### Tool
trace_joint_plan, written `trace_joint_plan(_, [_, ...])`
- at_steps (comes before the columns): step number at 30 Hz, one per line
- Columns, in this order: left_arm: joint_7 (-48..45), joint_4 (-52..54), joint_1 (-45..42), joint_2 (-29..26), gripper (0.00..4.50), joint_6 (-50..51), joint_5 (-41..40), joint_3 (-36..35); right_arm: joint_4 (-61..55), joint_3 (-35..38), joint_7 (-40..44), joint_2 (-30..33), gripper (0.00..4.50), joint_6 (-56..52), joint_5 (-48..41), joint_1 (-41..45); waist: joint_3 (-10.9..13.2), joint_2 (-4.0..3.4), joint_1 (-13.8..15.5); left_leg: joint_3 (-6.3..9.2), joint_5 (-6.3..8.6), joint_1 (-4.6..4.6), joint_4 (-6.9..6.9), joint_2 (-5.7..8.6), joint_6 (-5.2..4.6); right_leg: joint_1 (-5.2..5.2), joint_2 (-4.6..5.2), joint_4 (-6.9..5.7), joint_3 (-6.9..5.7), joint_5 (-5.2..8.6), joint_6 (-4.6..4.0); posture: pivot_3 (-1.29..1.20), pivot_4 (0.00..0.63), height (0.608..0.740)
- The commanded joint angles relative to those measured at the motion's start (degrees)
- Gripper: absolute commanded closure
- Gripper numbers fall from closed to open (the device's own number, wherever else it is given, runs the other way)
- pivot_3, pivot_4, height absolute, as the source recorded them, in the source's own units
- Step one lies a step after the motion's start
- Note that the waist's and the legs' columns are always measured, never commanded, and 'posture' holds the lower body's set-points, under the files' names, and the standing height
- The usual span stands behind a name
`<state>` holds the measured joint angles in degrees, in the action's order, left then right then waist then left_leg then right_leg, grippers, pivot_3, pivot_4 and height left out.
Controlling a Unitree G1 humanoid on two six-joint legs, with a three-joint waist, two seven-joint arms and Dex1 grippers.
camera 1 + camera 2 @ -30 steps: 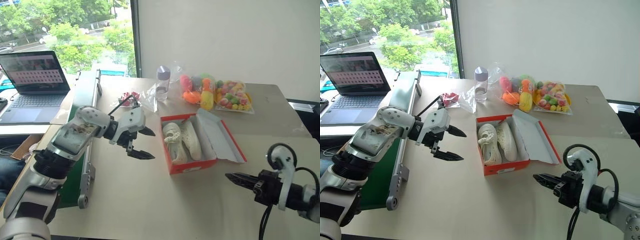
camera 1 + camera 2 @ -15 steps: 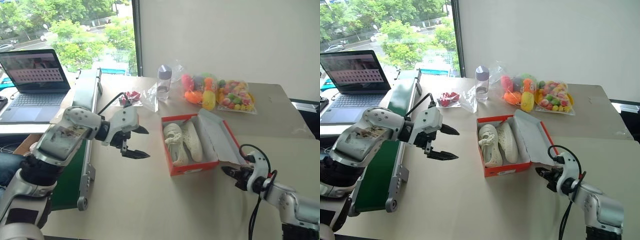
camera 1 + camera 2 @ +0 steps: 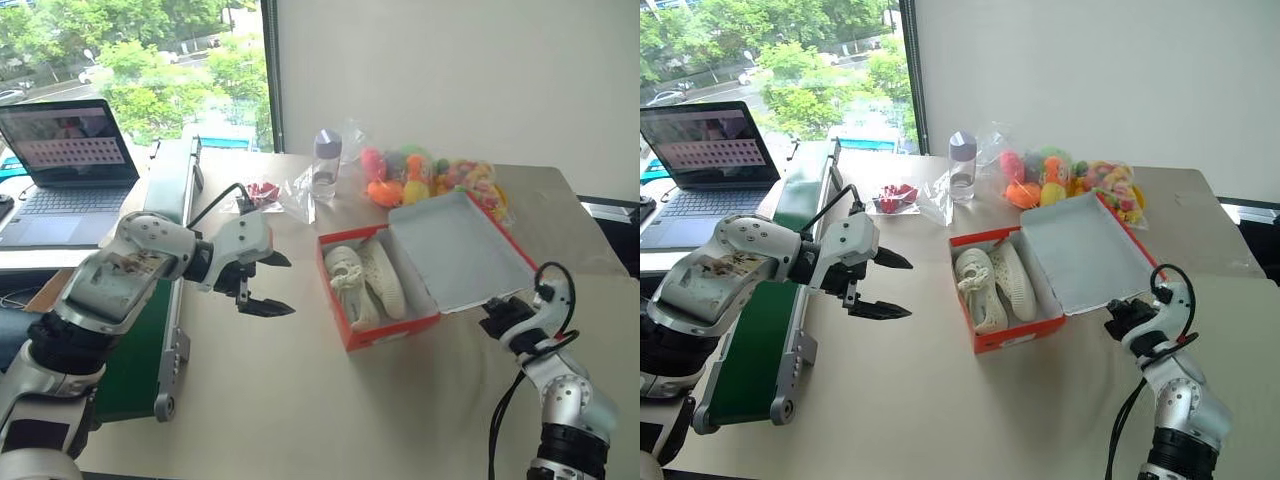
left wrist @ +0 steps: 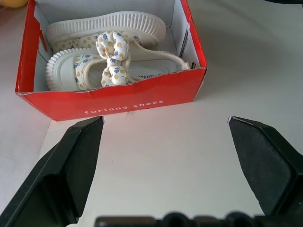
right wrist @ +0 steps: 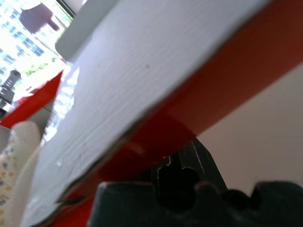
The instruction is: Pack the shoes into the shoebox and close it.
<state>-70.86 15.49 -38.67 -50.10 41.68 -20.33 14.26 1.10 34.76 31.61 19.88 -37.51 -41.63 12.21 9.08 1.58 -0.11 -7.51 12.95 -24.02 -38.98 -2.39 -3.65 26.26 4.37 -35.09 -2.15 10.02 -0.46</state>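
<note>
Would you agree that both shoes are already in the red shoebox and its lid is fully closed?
Not quite: the shoes are in the shoebox, but the lid is raised and open, as the left eye view shows.

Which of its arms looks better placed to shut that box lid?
Probably the right: its shut right gripper sits under the raised lid edge, while the open left gripper hovers apart from the shoebox.

"furlong shoes" in white letters on the shoebox point(image 4: 113, 97) front wall

right pincer point(image 3: 497, 318) tips: hidden under lid point(image 3: 455, 250) | laptop point(image 3: 62, 160) (cropped)
</note>
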Motion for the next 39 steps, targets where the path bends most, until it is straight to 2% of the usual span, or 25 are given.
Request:
trace_joint_plan(1, [-0.09,2.18,-1.41,-0.69,0.0,0.42,-0.61,-1.31,-10.33,0.99,4.65,6.92,4.43,-6.1,-11.2,3.64,0.14,-0.22,-0.2,-0.02,-0.02,0.01,0.0,0.04,-0.03,0.0,0.03,-0.01,0.04,-0.03,0.04,0.0,0.15,0.74])
trace_joint_plan(7, [0.55,3.47,-0.93,-1.28,0.0,1.67,-1.05,-2.37,-17.29,-3.5,6.97,14.52,4.43,-14.47,-22.0,6.6,0.15,-0.16,-0.09,0.08,-0.04,0.22,0.09,-0.09,0.0,-0.16,-0.1,-0.03,-0.1,0.01,-0.04,0.0,0.15,0.74])
trace_joint_plan(10, [1.53,5.11,0.12,-1.74,0.0,3.01,-1.76,-3.77,-17.59,-8.27,8.13,16.68,4.43,-15.97,-22.63,10.33,0.17,-0.16,-0.47,-0.01,-0.04,0.2,0.07,-0.06,-0.01,-0.12,-0.06,-0.02,0.0,0.02,-0.04,0.0,0.15,0.74])
trace_joint_plan(14, [3.47,7.2,1.93,-2.61,0.0,4.81,-2.46,-5.74,-12.57,-15.35,10.08,15.5,4.43,-15.68,-20.56,19.61,0.18,-0.13,-0.67,-0.06,-0.05,0.2,0.02,-0.01,-0.02,-0.12,-0.03,-0.02,0.06,-0.04,-0.01,0.0,0.15,0.74])
trace_joint_plan(19, [5.85,9.52,4.73,-3.8,0.0,6.73,-3.68,-8.42,-2.5,-26.69,15.68,12.35,4.43,-12.85,-12.07,28.7,0.18,-0.13,-0.58,-0.05,-0.05,0.2,0.02,-0.03,-0.03,-0.1,-0.05,-0.02,0.01,-0.04,-0.05,0.0,0.15,0.74])
trace_joint_plan(21, [7.35,10.94,6.59,-4.33,0.0,7.91,-4.17,-10.49,5.01,-32.68,19.12,9.66,4.43,-10.61,-6.7,32.88,0.18,-0.13,-0.75,-0.06,-0.04,0.17,0.03,-0.03,-0.03,-0.09,-0.05,-0.02,-0.01,-0.04,-0.03,0.0,0.15,0.74])
trace_joint_plan(24, [9.61,12.32,8.69,-4.92,0.0,8.95,-4.45,-12.34,12.31,-37.53,23.62,7.18,4.43,-7.72,-1.25,35.69,0.19,-0.12,-0.73,-0.14,-0.04,0.13,0.03,-0.03,-0.05,-0.02,-0.05,-0.02,0.02,-0.14,0.1,0.0,0.15,0.74])
trace_joint_plan(29, [13.54,14.93,12.75,-5.76,0.0,10.16,-4.4,-14.55,20.02,-46.93,28.2,5.18,4.43,-3.29,9.64,35.86,0.19,-0.13,-0.3,-0.14,-0.03,0.07,0.04,-0.03,-0.06,-0.01,-0.03,0.01,-0.08,-0.25,0.28,0.0,0.15,0.74])
trace_joint_plan(34, [16.12,17.73,15.39,-6.07,0.0,11.84,-5.67,-16.54,26.1,-58.67,27.14,5.34,4.43,3.21,25.07,34.97,0.18,-0.11,-0.59,-0.17,-0.02,-0.01,-0.02,-0.01,-0.08,0.02,0.02,0.02,-0.05,-0.31,0.38,0.0,0.15,0.74])
trace_joint_plan(36, [16.78,18.49,15.91,-6.03,0.0,12.33,-6.06,-16.8,27.28,-64.71,27.01,6.71,4.43,7.43,32.7,34.29,0.07,-0.04,-0.76,-0.17,-0.04,0.29,-0.01,-0.04,-0.01,-0.17,0.01,-0.02,-0.06,-0.32,0.36,0.0,0.15,0.74])
trace_joint_plan(39, [17.62,18.96,16.08,-5.97,0.0,12.6,-6.56,-16.69,28.19,-68.03,27.2,7.19,4.43,10.4,37.95,33.7,-0.03,-0.01,-0.7,-0.19,0.19,0.93,0.04,-0.1,0.56,-0.66,0.02,-0.09,-0.07,-0.03,-0.15,0.0,0.15,0.74])
